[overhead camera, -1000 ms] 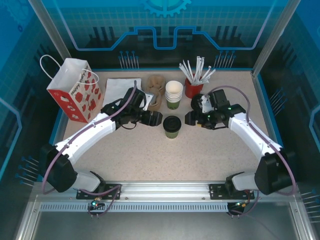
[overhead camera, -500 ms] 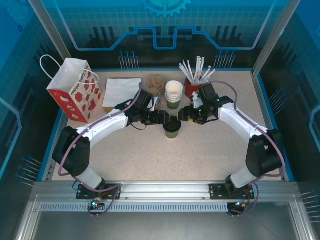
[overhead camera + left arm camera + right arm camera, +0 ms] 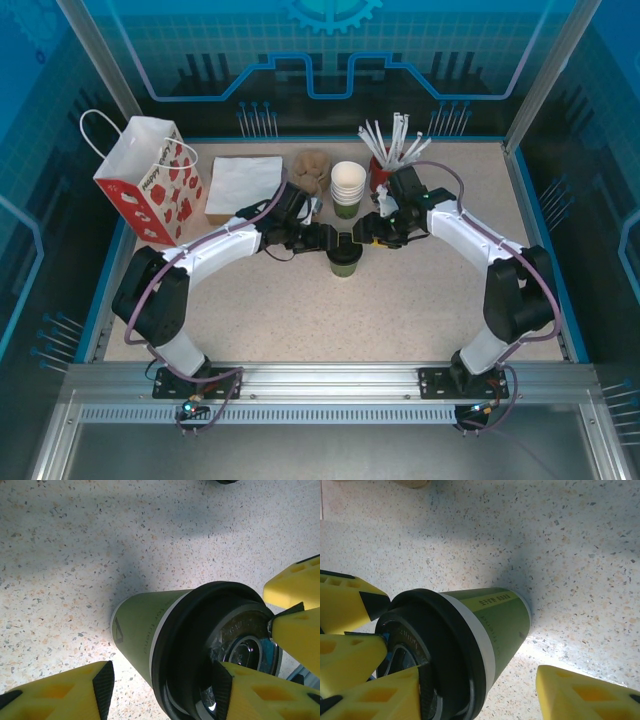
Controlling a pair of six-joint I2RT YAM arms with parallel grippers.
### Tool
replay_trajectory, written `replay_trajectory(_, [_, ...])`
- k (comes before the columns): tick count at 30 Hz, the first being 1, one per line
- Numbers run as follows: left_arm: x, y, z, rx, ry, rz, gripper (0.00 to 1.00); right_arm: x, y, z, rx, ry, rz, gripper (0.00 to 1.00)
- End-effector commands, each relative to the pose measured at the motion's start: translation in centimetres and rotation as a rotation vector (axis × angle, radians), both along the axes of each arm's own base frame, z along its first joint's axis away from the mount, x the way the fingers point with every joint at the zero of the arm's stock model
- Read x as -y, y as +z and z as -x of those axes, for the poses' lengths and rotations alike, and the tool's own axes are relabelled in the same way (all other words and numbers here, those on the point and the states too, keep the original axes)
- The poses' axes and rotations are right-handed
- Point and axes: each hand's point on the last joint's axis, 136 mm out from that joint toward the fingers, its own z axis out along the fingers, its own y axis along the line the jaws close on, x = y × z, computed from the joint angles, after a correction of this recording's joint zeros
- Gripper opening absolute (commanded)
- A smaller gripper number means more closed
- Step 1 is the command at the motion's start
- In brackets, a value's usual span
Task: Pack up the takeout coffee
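Observation:
The takeout coffee (image 3: 345,262) stands upright mid-table, an olive-green paper cup (image 3: 142,630) under a black lid (image 3: 437,630). My left gripper (image 3: 333,240) reaches it from the left and my right gripper (image 3: 362,233) from the right, so the two meet over the lid. In the left wrist view the left gripper (image 3: 164,685) straddles the lid's rim: one pad rests on the lid top, the other stands off the cup wall with a gap. The right gripper (image 3: 482,687) straddles the opposite rim the same way. Both are open.
A red-and-white paper bag (image 3: 150,180) stands at the far left, with a flat white packet (image 3: 243,183) beside it. Just behind the coffee are a brown cardboard carrier (image 3: 312,170), a stack of white-rimmed cups (image 3: 348,188) and a red cup of straws (image 3: 384,178).
Both grippers have moved inward from either side onto the coffee's lid, and both pairs of jaws have narrowed. The cup has not moved.

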Motion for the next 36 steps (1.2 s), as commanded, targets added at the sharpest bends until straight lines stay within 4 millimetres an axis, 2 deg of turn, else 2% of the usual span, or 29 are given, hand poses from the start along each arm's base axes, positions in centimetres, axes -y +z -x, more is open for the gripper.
replay_trajectory(1, [-0.4, -0.7, 0.4, -0.039, -0.013, -0.025, 0.56, -0.1, -0.6, 0.7, -0.031, 0.025, 0.042, 0.57])
replay_trajectory(18, [-1.2, -2.0, 1.5, -0.077, -0.016, -0.070, 0.56, 1.6, -4.1, 3.2, -0.160, 0.049, 0.140, 0.48])
replay_trajectory(36, [-2.1, -4.5, 2.7, -0.152, -0.004, -0.120, 0.53, 2.5, -6.8, 5.1, -0.251, 0.078, 0.189, 0.43])
